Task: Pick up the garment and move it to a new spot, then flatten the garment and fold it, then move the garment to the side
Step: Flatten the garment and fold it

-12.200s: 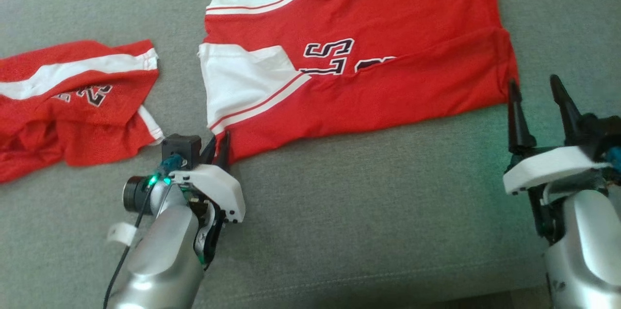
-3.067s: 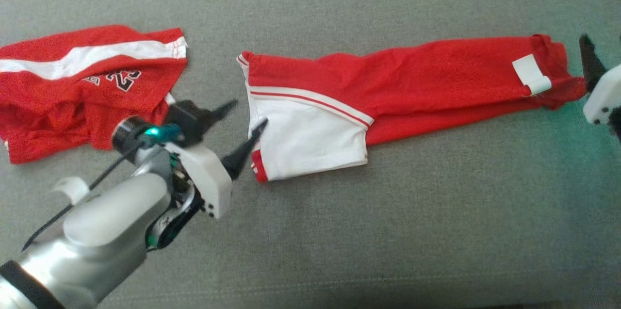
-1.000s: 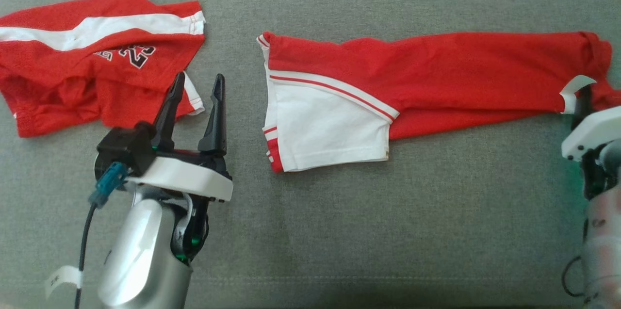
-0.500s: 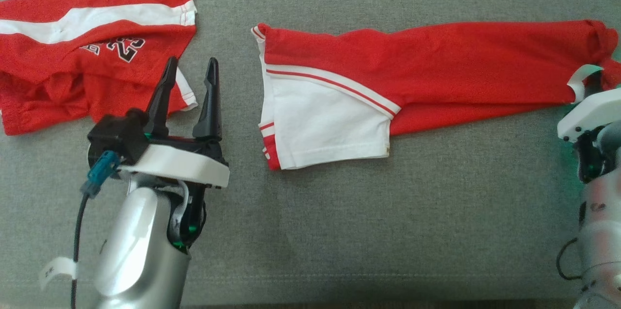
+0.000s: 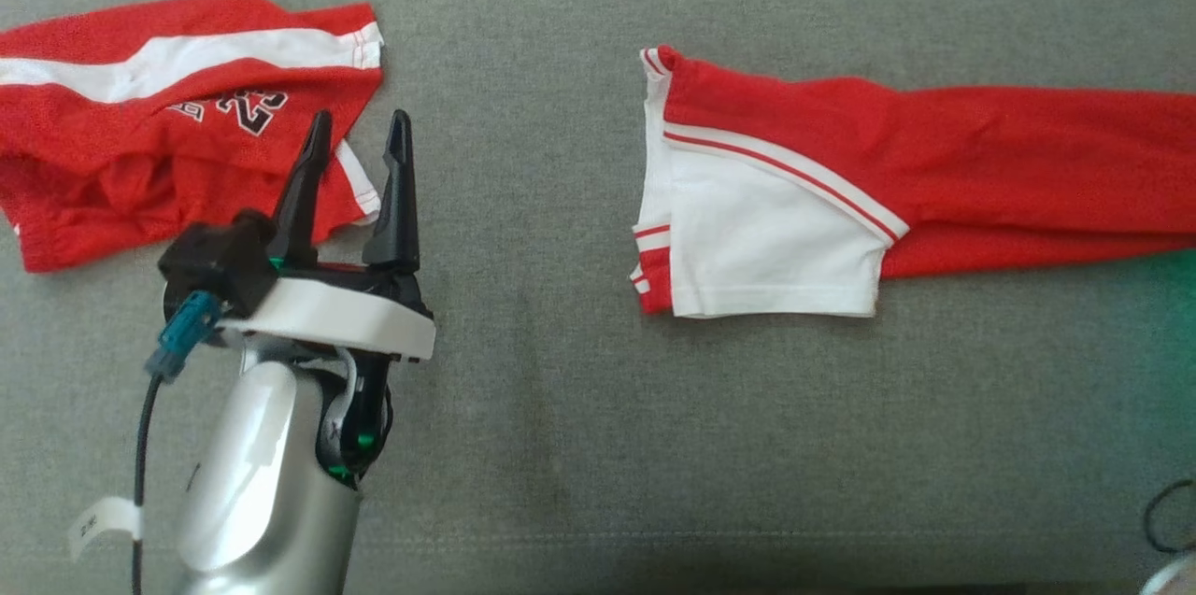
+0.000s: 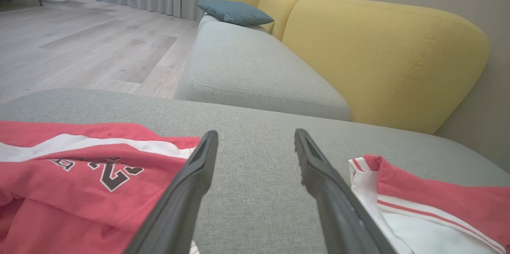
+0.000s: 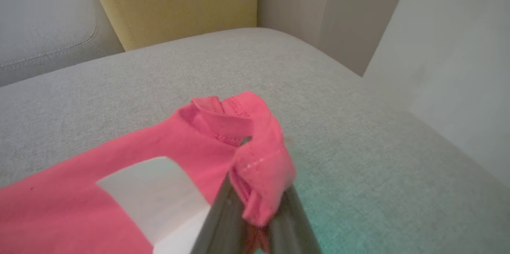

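Note:
The garment (image 5: pixel 897 175), a red jersey with a white sleeve panel, lies folded into a long strip on the grey cushion (image 5: pixel 561 408) and runs off the head view's right edge. In the right wrist view my right gripper (image 7: pixel 259 210) is shut on the bunched red hem (image 7: pixel 259 166) at the garment's end, beside a white tag (image 7: pixel 155 190). My left gripper (image 5: pixel 360 120) stands open and empty to the left of the garment's white end (image 6: pixel 402 222), apart from it. Its fingers (image 6: pixel 187 190) point forward, nearly level, the left one over the second garment's right edge in the head view.
A second red and white garment (image 5: pixel 168 119) with dark numbers lies crumpled at the left, just beyond my left fingertips. Behind the cushion stand a yellow sofa back (image 6: pixel 378 54), a grey seat with a blue pillow (image 6: pixel 235 11), and wooden floor (image 6: pixel 79 50). A pale wall (image 7: pixel 450 54) flanks the right end.
My right gripper has shut on the garment's end and dragged the whole strip to the right, leaving the head view. The left arm has moved up and sideways.

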`<state>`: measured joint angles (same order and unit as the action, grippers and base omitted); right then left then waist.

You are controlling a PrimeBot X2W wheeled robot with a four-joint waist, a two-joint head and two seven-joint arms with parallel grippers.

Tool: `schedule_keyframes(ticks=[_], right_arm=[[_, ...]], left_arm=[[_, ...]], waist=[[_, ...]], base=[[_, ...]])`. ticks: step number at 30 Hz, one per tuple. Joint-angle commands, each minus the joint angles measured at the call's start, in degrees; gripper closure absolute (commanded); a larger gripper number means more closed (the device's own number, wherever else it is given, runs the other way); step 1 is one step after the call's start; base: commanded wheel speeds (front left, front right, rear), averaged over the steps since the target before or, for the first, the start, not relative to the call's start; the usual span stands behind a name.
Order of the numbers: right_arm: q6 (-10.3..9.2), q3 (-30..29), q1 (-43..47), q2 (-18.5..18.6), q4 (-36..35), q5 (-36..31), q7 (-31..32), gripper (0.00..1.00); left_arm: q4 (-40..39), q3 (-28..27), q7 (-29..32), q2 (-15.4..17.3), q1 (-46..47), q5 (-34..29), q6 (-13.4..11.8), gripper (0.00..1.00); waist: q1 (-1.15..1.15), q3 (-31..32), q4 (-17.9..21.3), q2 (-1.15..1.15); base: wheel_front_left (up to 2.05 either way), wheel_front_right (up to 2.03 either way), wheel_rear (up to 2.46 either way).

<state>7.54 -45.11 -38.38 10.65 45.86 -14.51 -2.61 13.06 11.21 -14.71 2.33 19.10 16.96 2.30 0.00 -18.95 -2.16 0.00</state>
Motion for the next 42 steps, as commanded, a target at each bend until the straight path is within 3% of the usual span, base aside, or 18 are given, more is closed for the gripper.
schedule_keyframes(ticks=[1, 6, 12, 16, 17, 24, 30, 42], right_arm=[[-0.05, 0.01, -2.0, -1.06, -2.05, -1.27, -0.94, 1.0], [-0.05, 1.24, -3.7, -4.83, -2.32, -1.68, -2.3, 1.0], [-0.05, 10.92, -4.08, -7.31, -2.4, 3.96, -2.71, 1.0], [-0.05, 20.55, -2.92, -7.72, -3.18, 11.6, -1.57, 1.0], [-0.05, 20.55, -2.92, -7.72, -3.18, 11.6, -1.57, 1.0], [-0.05, 40.36, 2.78, -7.76, -8.49, 30.11, 1.75, 1.0], [-0.05, 50.7, 6.74, -7.76, -12.84, 38.94, 2.0, 1.0], [-0.05, 63.58, 7.39, -7.77, -4.39, 46.53, -3.44, 1.0]], left_arm=[[-1.68, -1.91, -0.29, 0.55, 0.45, 0.43, -0.02, 0.0], [-1.29, -1.54, -0.29, 0.55, -0.71, 0.96, -0.15, 0.0], [-1.03, -1.66, -0.29, 0.54, -3.01, 1.71, -0.36, 0.0], [-0.92, -1.83, -0.29, 0.54, -4.75, 2.22, -0.46, 0.0], [-0.92, -1.83, -0.29, 0.54, -4.75, 2.22, -0.46, 0.0], [-1.06, -1.59, -0.29, 0.54, -7.15, 3.29, -0.91, 0.0], [-1.25, -0.82, -0.29, 0.54, -7.91, 4.0, -1.19, 0.0], [-1.01, 1.73, -0.29, 0.54, -6.81, 5.62, -1.93, 0.0]], waist=[[0.0, 0.8, 0.15, 0.0], [0.0, 3.28, 0.51, 0.0], [0.0, 7.66, 1.09, 0.0], [0.0, 10.73, 1.01, 0.0], [0.0, 10.73, 1.01, 0.0], [0.0, 14.2, -0.13, 0.0], [0.0, 14.13, -2.27, 0.0], [0.0, 11.47, -8.41, 0.0]], base=[[0.0, 0.0, 0.0], [0.0, 0.0, 0.0], [0.0, 0.0, 0.0], [0.0, 0.0, 0.0], [0.0, 0.0, 0.0], [0.0, 0.0, 0.0], [0.0, 0.0, 0.0], [0.0, 0.0, 0.0]])
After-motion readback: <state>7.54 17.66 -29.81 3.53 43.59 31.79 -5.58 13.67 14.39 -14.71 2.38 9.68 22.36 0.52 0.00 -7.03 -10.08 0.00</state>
